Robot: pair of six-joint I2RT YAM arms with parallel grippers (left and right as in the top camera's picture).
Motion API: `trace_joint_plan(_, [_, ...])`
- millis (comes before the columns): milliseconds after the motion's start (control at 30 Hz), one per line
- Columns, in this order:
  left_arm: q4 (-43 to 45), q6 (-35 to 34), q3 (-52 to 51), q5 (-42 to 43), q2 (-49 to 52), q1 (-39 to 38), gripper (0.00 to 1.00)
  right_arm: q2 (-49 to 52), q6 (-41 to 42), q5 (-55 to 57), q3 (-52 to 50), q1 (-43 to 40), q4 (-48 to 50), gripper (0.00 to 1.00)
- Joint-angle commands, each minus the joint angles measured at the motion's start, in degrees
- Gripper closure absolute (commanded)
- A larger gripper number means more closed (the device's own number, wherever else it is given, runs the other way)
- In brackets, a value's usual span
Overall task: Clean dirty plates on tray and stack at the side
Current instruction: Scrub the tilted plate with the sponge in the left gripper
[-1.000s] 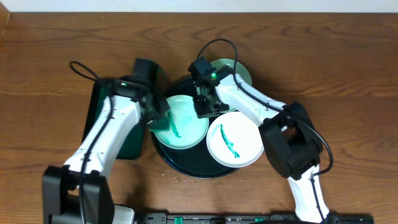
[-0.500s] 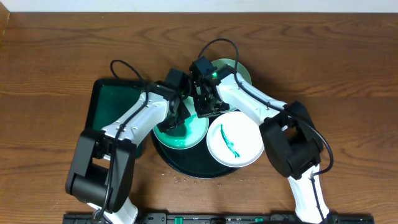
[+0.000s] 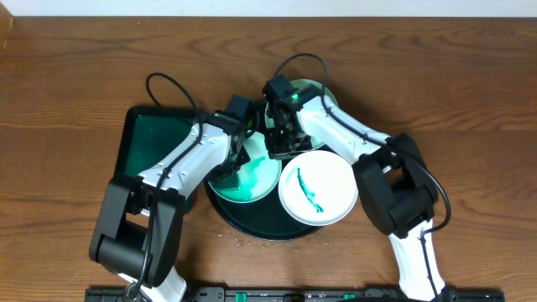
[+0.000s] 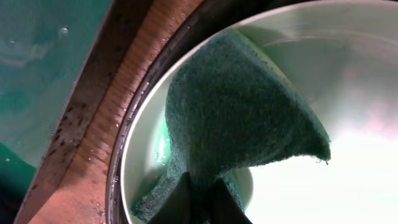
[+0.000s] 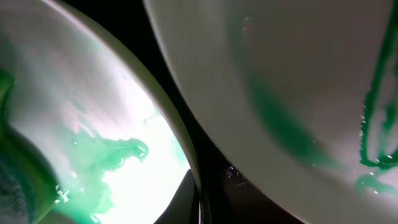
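The left gripper (image 4: 199,190) is clamping a dark green sponge (image 4: 242,112), which is lying against the green-smeared plate (image 3: 260,178) in the left half of the black tray (image 3: 243,225). The right gripper (image 5: 198,202) is pinching that plate's rim near the tray's centre, its fingers almost together. A streaked plate (image 3: 323,197) is resting in the tray's front right, and a third plate (image 3: 319,91) is sitting at the tray's back right edge.

Soft, even light comes from above. The table (image 3: 67,75) shows only short, faint shadows beside the arms, and the overhead view is sharp. Up close, white glare blows out the wet plate (image 4: 336,180) in both wrist views. The sponge (image 4: 242,112) reads crisp; the right wrist view is blurry.
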Motion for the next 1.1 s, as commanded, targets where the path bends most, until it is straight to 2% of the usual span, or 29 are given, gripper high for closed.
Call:
trace_joint_plan(0, [1.6,6.0,-1.0,8.4,1.6,0.8,0.93,2.1,-1.9,-5.5,-0.3,-0.5,0.3,0.99])
trace_joint_plan(33, [4.7,11.7,-1.0,18.2,1.6,0.7,0.93,2.1,-1.9,-5.5,-0.4,-0.5,0.5,0.99])
trace_joint_plan(67, [7.5,14.5,-1.0,26.2,1.6,0.6,0.92,2.1,-1.9,-5.5,-0.4,-0.6,0.6,0.99])
trace_joint_plan(133, [8.7,14.2,-1.0,27.6,1.6,0.6,0.93,2.1,-1.9,-5.5,-0.4,-0.6,0.6,0.99])
trace_joint_plan(167, [8.9,13.4,-1.0,25.9,1.6,0.6,0.93,2.1,-1.9,-5.5,-0.4,-0.6,0.6,0.99])
trace_joint_plan(233, [8.9,10.6,-1.0,16.6,1.6,0.7,0.93,2.1,-1.9,-5.4,-0.4,-0.7,0.5,0.99])
trace_joint_plan(300, [8.0,10.4,-1.0,1.0,1.6,1.3,0.93,2.1,-1.9,-5.0,-0.5,-0.7,0.5,0.99])
trace_joint_plan(400, [5.6,6.6,-1.0,-8.3,1.6,2.5,0.93,2.1,-1.9,-5.0,-0.6,-0.7,0.5,0.99])
trace_joint_plan(467, [3.7,3.7,-1.0,-9.0,1.6,3.1,0.93,2.1,-1.9,-5.0,-0.6,-0.7,0.6,0.99])
trace_joint_plan(500, [2.9,3.4,-1.0,-6.9,1.6,3.1,0.93,2.1,-1.9,-5.0,-0.6,-0.7,0.6,0.99])
trace_joint_plan(567, [2.3,5.6,-1.0,3.0,1.6,2.9,0.93,2.1,-1.9,-4.7,-0.6,-0.7,0.6,0.99])
trace_joint_plan(633, [2.3,9.6,-1.0,16.9,1.6,2.1,0.93,2.1,-1.9,-4.6,-0.6,-0.7,0.6,0.99])
trace_joint_plan(700, [2.3,13.4,-1.0,26.2,1.6,1.2,0.93,2.1,-1.9,-4.5,-0.6,-0.7,0.6,0.99])
trace_joint_plan(767, [2.5,14.3,-1.0,26.8,1.6,1.0,0.93,2.1,-1.9,-4.4,-0.6,-0.7,0.6,0.99])
trace_joint_plan(933, [9.9,15.1,-1.0,22.3,1.6,3.5,0.93,2.1,-1.9,-4.3,-0.7,-0.7,0.6,0.99])
trace_joint_plan(1000, [11.5,14.3,-1.0,14.1,1.6,5.2,0.93,2.1,-1.9,-4.0,-0.7,-0.6,0.6,0.99])
trace_joint_plan(1067, [9.3,11.7,-1.0,5.3,1.6,6.1,0.93,2.1,-1.9,-3.9,-0.7,-0.6,0.6,0.98])
